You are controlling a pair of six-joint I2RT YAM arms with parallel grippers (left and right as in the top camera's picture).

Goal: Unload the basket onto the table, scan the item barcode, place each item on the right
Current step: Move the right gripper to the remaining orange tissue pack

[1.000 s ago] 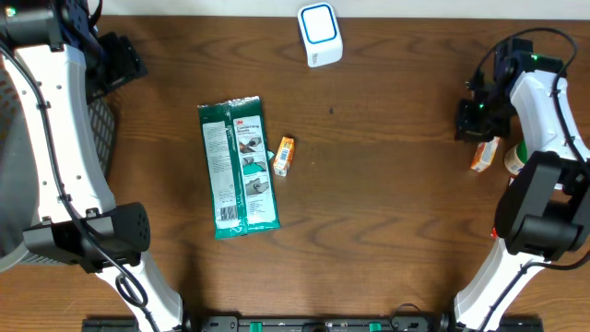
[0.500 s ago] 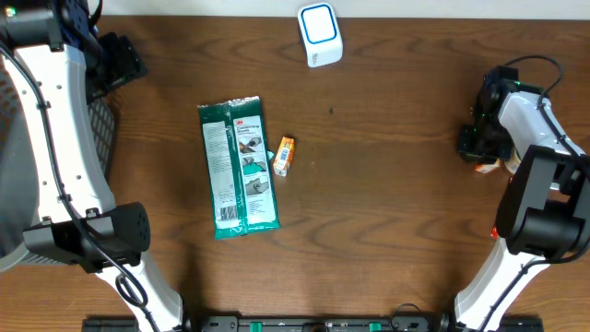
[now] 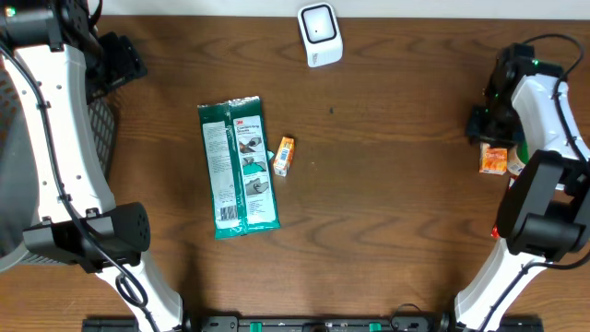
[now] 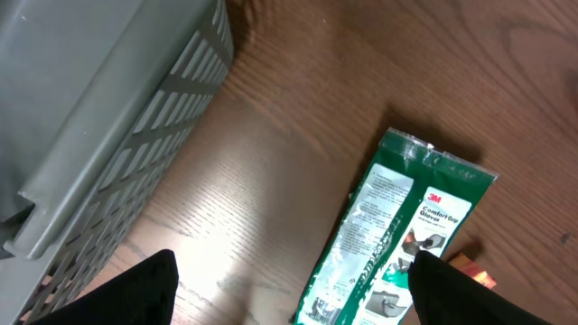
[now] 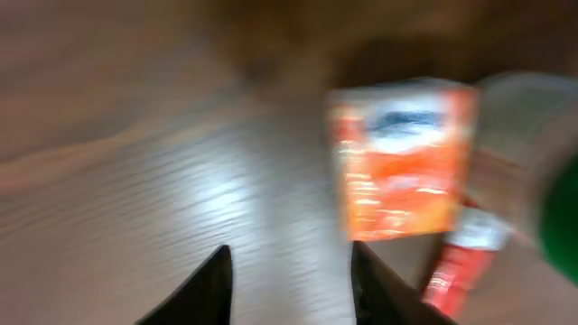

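**Right gripper (image 5: 293, 289) empty, orange box (image 3: 493, 160) loose beside it**

Right gripper: we find its jaws parted, with nothing between them. Left gripper (image 4: 302, 289): wide and empty, upper left of the overhead frame. Orange box: lies on the table at the right edge, well apart from the scanner (image 3: 319, 34) at top centre. Hazards, as we judge them: a pale container (image 3: 516, 162) crowds the box, so a grasp may knock either one. The barcode may also end up facing away from the scanner.

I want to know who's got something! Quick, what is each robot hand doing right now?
Left gripper: open, holding nothing.
Right gripper: open, holding nothing; the orange box lies just ahead of it.
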